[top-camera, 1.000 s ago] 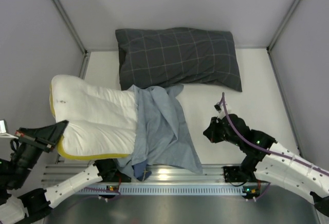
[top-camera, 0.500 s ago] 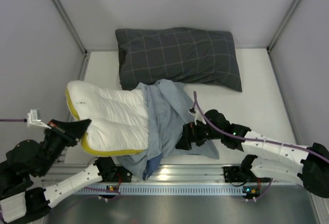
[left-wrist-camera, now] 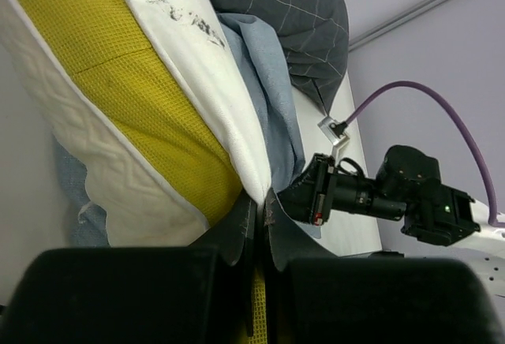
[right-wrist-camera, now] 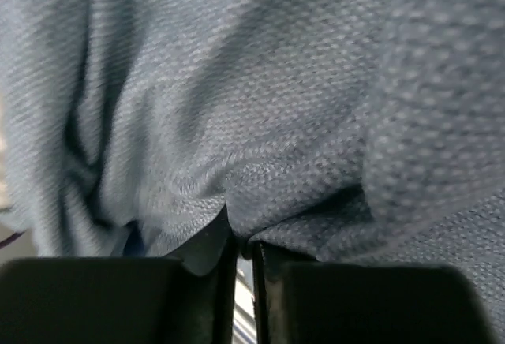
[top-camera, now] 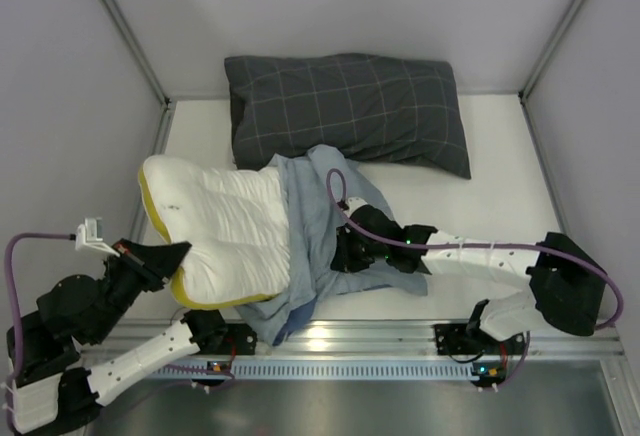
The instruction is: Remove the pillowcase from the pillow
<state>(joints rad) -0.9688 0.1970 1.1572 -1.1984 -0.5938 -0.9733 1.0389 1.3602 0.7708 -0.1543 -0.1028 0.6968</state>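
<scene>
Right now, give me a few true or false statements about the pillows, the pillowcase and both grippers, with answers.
1. The left gripper pinches the yellow-piped edge of the white pillow. True.
2. The blue pillowcase is fully off. False: it covers the white pillow's right end.
3. The right gripper grips the dark grey checked pillow. False: it is closed on the blue pillowcase.
4. The dark grey checked pillow lies at the table's far side. True.

pillow (top-camera: 225,228) end hidden in pillowcase (top-camera: 312,218), right end effector (top-camera: 340,254) tips buried
</scene>
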